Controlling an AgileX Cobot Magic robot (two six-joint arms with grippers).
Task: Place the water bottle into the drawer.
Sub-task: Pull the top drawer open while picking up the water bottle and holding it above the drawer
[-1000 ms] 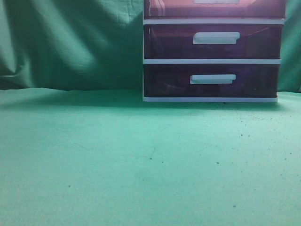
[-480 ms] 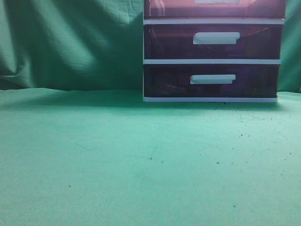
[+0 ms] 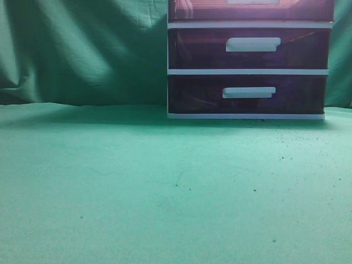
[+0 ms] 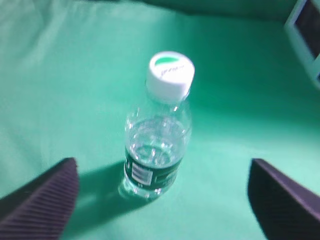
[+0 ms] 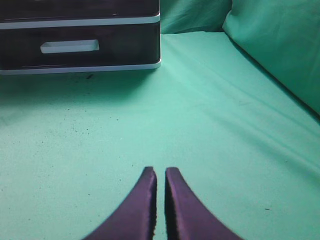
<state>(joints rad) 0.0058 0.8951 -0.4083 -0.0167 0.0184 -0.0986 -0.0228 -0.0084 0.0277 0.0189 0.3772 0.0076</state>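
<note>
A small clear water bottle [image 4: 157, 145] with a white cap and a dark green label stands upright on the green cloth in the left wrist view. My left gripper [image 4: 162, 172] is open, its two dark fingers wide apart on either side of the bottle's base and not touching it. The drawer [image 3: 250, 10] is the top one of the white-framed unit, only its lower part showing at the top edge of the exterior view, and it looks shut. My right gripper [image 5: 160, 172] is shut and empty over bare cloth. Neither gripper nor the bottle shows in the exterior view.
Two like dark drawers with white handles [image 3: 252, 45] [image 3: 248, 92] sit beneath the top one; the lowest also shows in the right wrist view [image 5: 70, 46]. Green cloth [image 3: 165, 187] covers the table and hangs as a backdrop. A cloth fold rises at right [image 5: 275, 45].
</note>
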